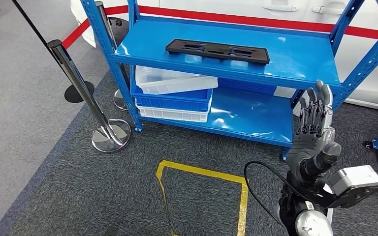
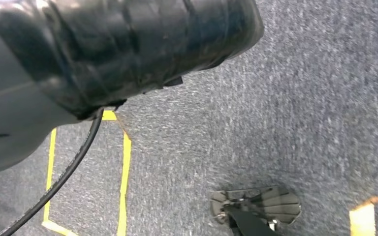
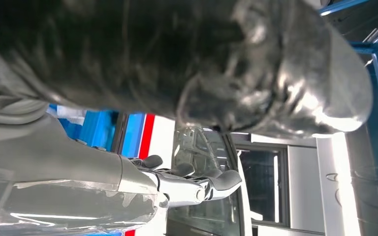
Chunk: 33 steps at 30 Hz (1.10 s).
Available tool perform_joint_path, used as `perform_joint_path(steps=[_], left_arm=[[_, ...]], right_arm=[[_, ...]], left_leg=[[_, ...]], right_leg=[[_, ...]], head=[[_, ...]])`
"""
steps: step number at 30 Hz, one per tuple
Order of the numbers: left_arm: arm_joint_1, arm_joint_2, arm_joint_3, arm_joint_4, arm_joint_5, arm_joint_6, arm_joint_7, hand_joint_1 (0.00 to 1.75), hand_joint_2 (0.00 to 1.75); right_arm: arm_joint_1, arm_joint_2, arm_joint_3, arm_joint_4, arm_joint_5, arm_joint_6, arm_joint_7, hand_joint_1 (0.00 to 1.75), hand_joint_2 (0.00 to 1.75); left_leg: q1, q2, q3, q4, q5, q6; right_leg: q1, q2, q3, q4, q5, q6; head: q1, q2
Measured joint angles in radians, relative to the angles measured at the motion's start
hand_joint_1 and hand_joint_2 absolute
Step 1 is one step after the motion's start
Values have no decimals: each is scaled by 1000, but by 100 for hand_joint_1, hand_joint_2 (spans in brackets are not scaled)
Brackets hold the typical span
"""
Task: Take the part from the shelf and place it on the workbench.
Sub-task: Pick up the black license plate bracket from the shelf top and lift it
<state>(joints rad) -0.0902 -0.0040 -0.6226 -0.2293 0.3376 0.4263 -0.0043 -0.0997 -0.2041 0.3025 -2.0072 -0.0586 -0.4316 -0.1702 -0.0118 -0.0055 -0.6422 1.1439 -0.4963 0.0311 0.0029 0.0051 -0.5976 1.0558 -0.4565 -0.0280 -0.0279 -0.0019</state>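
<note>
Head view: the black part, a long flat slotted plate, lies on the top level of the blue shelf, upper centre of the frame. My right hand is raised at lower right, well short of it, fingers straight, spread and empty. I judge the plate stiff, light and thin; I would take it by a long edge near the middle.

Left wrist view: grey carpet and yellow floor tape; I cannot tell that hand's state.

Right wrist view: the fingers extend at lower centre, released.
</note>
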Motion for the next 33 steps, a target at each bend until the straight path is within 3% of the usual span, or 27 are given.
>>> perform_joint_path(steps=[2, 5, 7, 10, 11, 12, 13, 15, 17, 20, 22, 25, 26, 27, 28, 29, 31, 33], left_arm=[[-2, 1, -1, 0, 0, 1, 0, 0, 0], [-2, 3, -2, 0, 0, 3, 0, 0, 0], [-1, 2, -2, 0, 0, 4, 0, 0, 0], [-3, 2, -3, 0, 0, 4, -1, 0, 0], [-3, 2, -3, 0, 0, 4, -1, 0, 0], [-2, 2, -3, 0, 0, 4, -1, 0, 0], [-1, 2, -3, 0, 0, 4, -1, 0, 0], [0, 2, -4, 0, 0, 4, 0, 0, 0], [-2, 2, -4, 1, 1, 5, 0, 0, 0], [-2, 2, -5, 1, 1, 5, 1, 0, 0], [-2, 1, -6, 1, 1, 4, 1, 0, 0], [-2, -1, -7, 1, 2, 3, 1, 0, 0], [-2, -1, -7, 1, 3, 3, 1, 0, 0], [0, -1, -7, 1, 3, 2, 1, 0, 0], [1, -1, -7, 1, 4, 2, 2, 0, 0], [1, -1, -7, 1, 4, 2, 2, 0, 0], [-1, -1, -8, 1, 3, 1, 2, 0, 0], [-3, -1, -8, 1, 3, 0, 2, 0, 0]], right_arm=[[0, 0, 0, 0, 0, 0, 0, 0, 0], [0, -1, 0, -1, 0, 0, 0, 0, 0], [-1, -3, 1, -3, 0, 0, 0, 0, 0], [1, -5, 2, -4, 0, 0, 0, 0, 0], [2, -6, 2, -4, 0, 1, 0, 0, 0], [4, -6, 3, -4, 0, 1, 0, 0, 0], [4, -7, 3, -4, 0, 1, 1, 0, 0], [4, -9, 3, -4, 0, 2, 3, 0, 0], [4, -10, 4, -5, 0, 3, 5, 0, 0], [5, -10, 4, -6, 0, 7, 7, 0, 0], [4, -11, 5, -6, 0, 10, 8, 0, 0], [4, -11, 7, -6, 0, 12, 11, 0, 0], [5, -11, 7, -6, -1, 12, 12, 0, 0], [5, -11, 7, -6, -1, 12, 14, 0, 0], [6, -11, 8, -6, -1, 12, 16, 0, 0], [6, -11, 8, -6, -1, 12, 18, 0, 0], [6, -11, 8, -6, 0, 12, 21, 0, 0], [7, -12, 8, -6, 0, 11, 22, 0, 0]], left_leg=[[-15, 2, 44, -98, 32, 16], [-17, 3, 57, -130, 40, 22], [-8, 6, 71, -159, 55, 26], [-3, 7, 77, -173, 64, 30], [-2, 7, 76, -172, 63, 29], [0, 7, 75, -170, 62, 28], [3, 7, 75, -166, 60, 24], [10, 5, 72, -150, 51, 12], [11, 2, 63, -130, 41, -4], [13, 0, 54, -122, 38, -20], [16, 1, 40, -91, 16, -28], [19, 2, -39, 78, -69, -37], [20, 2, -66, 133, -88, -37], [20, 2, -79, 159, -89, -36], [19, 2, -74, 146, -71, -32], [17, 2, -51, 97, -38, -26], [10, 2, 15, -42, 20, -12], [3, 2, 49, -113, 35, -4]], right_leg=[[0, 0, 0, -2, 1, 2], [-1, -2, 1, -9, 5, 12], [1, -2, -5, 13, -13, 21], [-7, -2, -75, 167, -98, 36], [-12, -2, -98, 214, -113, 41], [-17, -2, -106, 232, -111, 47], [-21, -2, -96, 212, -90, 53], [-30, -2, -34, 94, -31, 65], [-32, 3, 7, 7, -4, 59], [-26, 8, 6, -3, -2, 33], [-26, 7, 6, -7, 1, 20], [-21, 5, 5, -8, 1, 8], [-19, 4, 5, -8, 1, 6], [-16, 4, 5, -8, 0, 5], [-13, 5, 6, -8, 0, 5], [-12, 5, 7, -8, 0, 5], [-10, 6, 9, -8, -1, 6], [-10, 6, 7, -9, -2, 12]], head=[[0, 0], [-1, 0], [0, 0], [2, 0], [2, 0], [2, 0], [2, 0], [2, 0], [2, 0], [1, 0], [0, 0], [-4, 0], [-4, 0], [-4, 0], [-4, 0], [-4, 0], [-4, 0], [-4, 0]])
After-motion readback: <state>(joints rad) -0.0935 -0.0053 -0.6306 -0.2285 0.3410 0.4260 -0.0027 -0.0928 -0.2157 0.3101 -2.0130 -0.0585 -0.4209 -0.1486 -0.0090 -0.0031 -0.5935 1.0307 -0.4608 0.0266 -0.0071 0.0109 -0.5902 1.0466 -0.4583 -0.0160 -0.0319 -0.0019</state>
